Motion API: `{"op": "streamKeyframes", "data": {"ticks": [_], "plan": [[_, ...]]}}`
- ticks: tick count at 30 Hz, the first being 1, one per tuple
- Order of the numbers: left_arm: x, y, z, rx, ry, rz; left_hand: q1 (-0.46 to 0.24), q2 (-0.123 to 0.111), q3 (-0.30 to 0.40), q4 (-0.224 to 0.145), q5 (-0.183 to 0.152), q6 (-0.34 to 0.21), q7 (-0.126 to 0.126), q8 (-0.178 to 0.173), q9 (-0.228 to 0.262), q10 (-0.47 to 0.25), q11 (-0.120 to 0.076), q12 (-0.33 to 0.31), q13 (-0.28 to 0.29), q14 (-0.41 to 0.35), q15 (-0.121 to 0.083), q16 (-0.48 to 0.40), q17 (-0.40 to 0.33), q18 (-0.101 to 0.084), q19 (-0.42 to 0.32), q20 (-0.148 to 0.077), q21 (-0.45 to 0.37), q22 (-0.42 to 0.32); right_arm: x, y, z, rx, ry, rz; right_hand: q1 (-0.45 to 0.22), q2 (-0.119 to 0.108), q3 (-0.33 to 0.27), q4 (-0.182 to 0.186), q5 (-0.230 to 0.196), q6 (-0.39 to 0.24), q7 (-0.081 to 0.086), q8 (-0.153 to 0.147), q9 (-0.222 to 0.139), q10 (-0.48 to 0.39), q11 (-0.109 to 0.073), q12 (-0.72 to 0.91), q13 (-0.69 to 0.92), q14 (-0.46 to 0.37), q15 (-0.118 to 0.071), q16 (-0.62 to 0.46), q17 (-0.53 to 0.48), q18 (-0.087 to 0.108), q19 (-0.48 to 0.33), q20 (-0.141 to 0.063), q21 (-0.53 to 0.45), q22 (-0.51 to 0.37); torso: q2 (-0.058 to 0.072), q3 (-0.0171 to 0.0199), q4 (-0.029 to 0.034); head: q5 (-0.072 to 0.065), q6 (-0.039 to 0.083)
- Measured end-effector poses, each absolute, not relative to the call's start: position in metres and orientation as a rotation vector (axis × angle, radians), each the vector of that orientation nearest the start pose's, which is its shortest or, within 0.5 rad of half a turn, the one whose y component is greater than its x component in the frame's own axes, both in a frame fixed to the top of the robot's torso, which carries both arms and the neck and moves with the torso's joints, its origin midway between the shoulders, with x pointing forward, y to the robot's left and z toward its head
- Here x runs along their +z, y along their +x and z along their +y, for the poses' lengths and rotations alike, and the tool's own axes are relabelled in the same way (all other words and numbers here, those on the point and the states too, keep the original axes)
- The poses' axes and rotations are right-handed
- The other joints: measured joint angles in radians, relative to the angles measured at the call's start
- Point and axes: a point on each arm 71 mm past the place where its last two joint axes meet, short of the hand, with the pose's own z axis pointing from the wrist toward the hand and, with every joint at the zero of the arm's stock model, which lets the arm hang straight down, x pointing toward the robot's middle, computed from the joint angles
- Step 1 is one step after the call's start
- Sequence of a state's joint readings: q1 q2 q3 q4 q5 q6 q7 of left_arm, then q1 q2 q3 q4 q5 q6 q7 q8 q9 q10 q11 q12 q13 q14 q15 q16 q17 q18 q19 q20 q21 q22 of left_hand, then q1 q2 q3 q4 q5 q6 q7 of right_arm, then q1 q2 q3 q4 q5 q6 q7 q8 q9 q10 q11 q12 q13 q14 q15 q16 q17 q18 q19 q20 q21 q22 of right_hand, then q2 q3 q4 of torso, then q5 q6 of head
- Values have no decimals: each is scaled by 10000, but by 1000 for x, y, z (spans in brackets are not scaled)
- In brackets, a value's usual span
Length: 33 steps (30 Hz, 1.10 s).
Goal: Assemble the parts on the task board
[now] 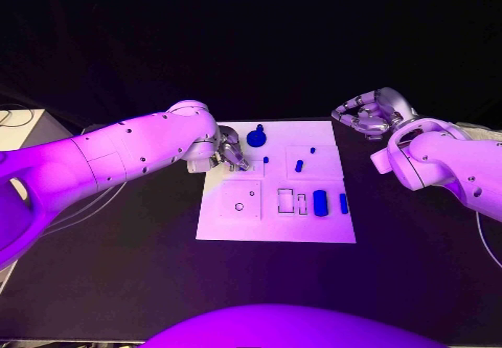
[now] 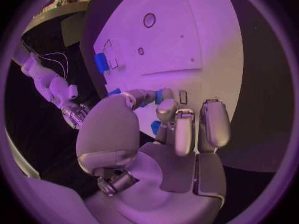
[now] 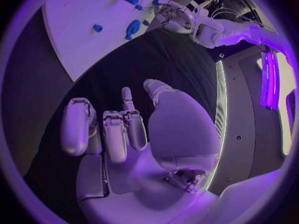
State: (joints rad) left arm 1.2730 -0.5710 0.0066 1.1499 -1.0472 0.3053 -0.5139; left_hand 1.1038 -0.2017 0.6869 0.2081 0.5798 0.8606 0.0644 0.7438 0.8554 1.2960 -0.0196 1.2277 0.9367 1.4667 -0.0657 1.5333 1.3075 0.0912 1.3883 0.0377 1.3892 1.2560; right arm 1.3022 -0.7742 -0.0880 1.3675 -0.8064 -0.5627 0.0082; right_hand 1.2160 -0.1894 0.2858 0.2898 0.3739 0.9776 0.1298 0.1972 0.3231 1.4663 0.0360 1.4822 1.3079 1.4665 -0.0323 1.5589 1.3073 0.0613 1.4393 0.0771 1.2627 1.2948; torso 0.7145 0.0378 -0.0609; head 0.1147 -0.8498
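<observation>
Lying flat, the white task board (image 1: 274, 225) carries small blue parts (image 1: 320, 202); both hands' grips unclear.

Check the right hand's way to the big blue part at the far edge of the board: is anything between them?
Nothing visible blocks it. The right hand hangs over bare black table beside the task board, and the large blue part stands beyond open white plate. The left hand works close by it, on the opposite side.

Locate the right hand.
In the head view the right hand hovers over the black table, just off the task board's far right corner.
</observation>
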Motion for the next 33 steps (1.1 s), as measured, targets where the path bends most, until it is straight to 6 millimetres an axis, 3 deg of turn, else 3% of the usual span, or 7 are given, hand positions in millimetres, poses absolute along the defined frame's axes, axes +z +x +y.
{"op": "streamKeyframes", "data": {"ticks": [19, 33], "plan": [[-201, 548, 186, -3963, -2037, 24119, 41, 41, -27, -27, -7, 8, 21, -30, -33, -2, 1, -41, -32, 0, 0, 0, 0, 0, 0, 0, 0, 0, -152, 532, -230, 8312, 5003, 14820, 0, 0, 0, 0, 0, 8, -8, 0, -2, 0, 0, 0, -2, 0, 0, 0, 0, 0, 0, 0, 0, 0, -4, -7, 1, -14, 21], [-177, 552, 188, -4328, -1781, 24370, 48, 48, -27, -27, 31, -2, 32, -49, -35, -2, 2, -129, -142, 0, 0, 0, 0, 0, 0, 0, 0, -60, -152, 532, -230, 8304, 5008, 14823, 0, 0, 1, 0, 0, 9, -8, 0, -2, 0, 0, 0, -3, 0, 0, 0, 0, 0, 0, 0, 0, 0, -10, -3, 8, -33, 46]]}}
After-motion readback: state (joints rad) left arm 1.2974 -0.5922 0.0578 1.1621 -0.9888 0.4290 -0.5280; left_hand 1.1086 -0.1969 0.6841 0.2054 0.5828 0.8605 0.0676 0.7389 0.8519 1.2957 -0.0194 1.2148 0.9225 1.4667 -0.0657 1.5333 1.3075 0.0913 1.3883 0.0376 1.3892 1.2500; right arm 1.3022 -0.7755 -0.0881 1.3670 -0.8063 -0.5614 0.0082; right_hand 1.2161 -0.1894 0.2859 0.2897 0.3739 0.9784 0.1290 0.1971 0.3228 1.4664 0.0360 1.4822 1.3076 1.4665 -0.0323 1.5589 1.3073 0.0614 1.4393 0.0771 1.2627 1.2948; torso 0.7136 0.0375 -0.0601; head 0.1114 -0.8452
